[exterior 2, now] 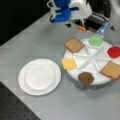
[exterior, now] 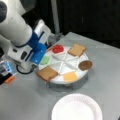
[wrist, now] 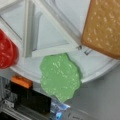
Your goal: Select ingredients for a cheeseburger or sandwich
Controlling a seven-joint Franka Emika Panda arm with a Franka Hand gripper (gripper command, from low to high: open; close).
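The green lettuce disc [wrist: 60, 76] is seen at the rim of the divided white tray [exterior: 75, 80], directly below the gripper [exterior: 41, 53]; the fingers are wide apart. A centred, vertical descent is judged best. The paper plate [exterior: 77, 107], still bare, is set near the grey worktop's [exterior: 25, 100] edge

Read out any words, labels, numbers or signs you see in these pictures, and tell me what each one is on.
None can be read. The toast squares, lettuce, tomato, cheese, patty, divided tray and paper plate are blank. The gripper shows no markings.
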